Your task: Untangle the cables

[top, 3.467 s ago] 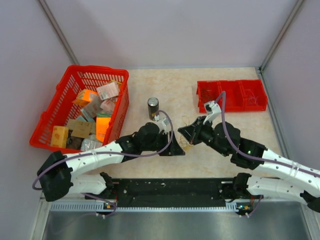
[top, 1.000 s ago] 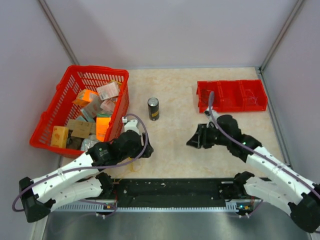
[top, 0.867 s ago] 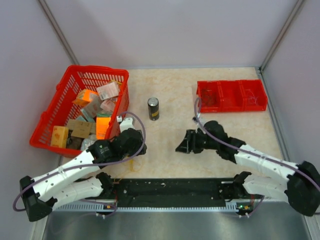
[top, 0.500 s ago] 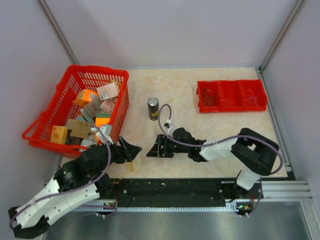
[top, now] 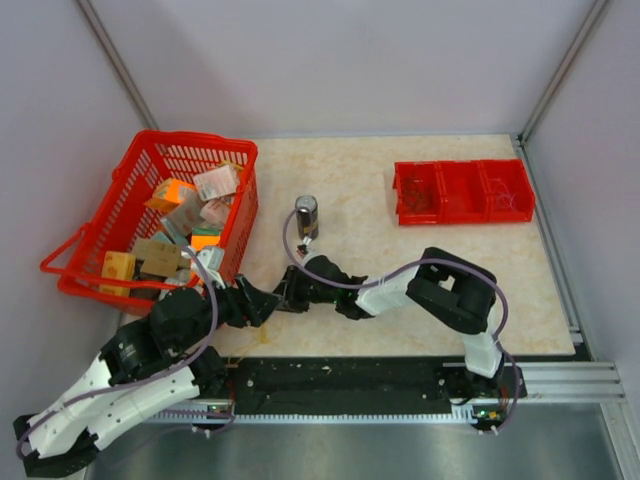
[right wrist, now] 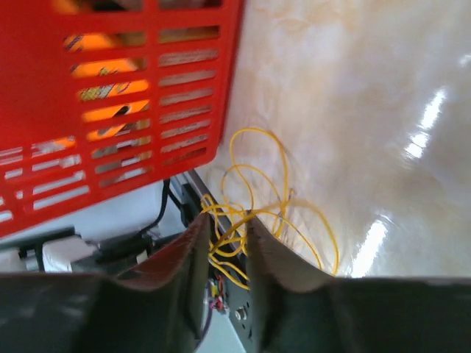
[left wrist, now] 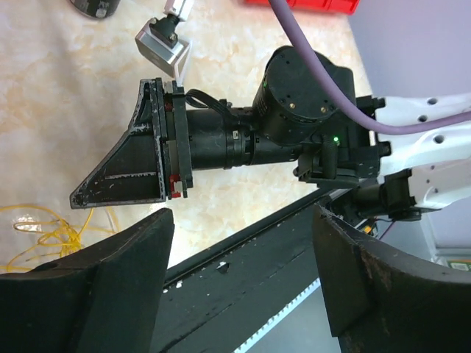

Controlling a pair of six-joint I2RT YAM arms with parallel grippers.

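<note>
The yellow cable (top: 263, 332) lies in loose loops at the table's front edge, beside the red basket. It shows in the left wrist view (left wrist: 45, 234) and in the right wrist view (right wrist: 225, 262). I see a black wire near the rail. My left gripper (top: 258, 300) is wide open and empty (left wrist: 243, 213), well above the cable. My right gripper (top: 283, 297) reaches far left and points at the loops (right wrist: 226, 219). Its jaws stand a narrow gap apart, with the cable seen beyond them. Its tip (left wrist: 77, 197) is just short of the yellow cable.
A red basket (top: 195, 138) full of boxes stands at the left, close to both grippers (right wrist: 147, 88). A dark can (top: 306, 216) stands behind the right arm. Red bins (top: 462, 190) sit at the back right. The black base rail (top: 340, 375) runs along the front edge.
Both grippers left the table's middle. The yellow cable went left to the front edge by the basket. The right arm swept far left after it. The left arm drew back.
</note>
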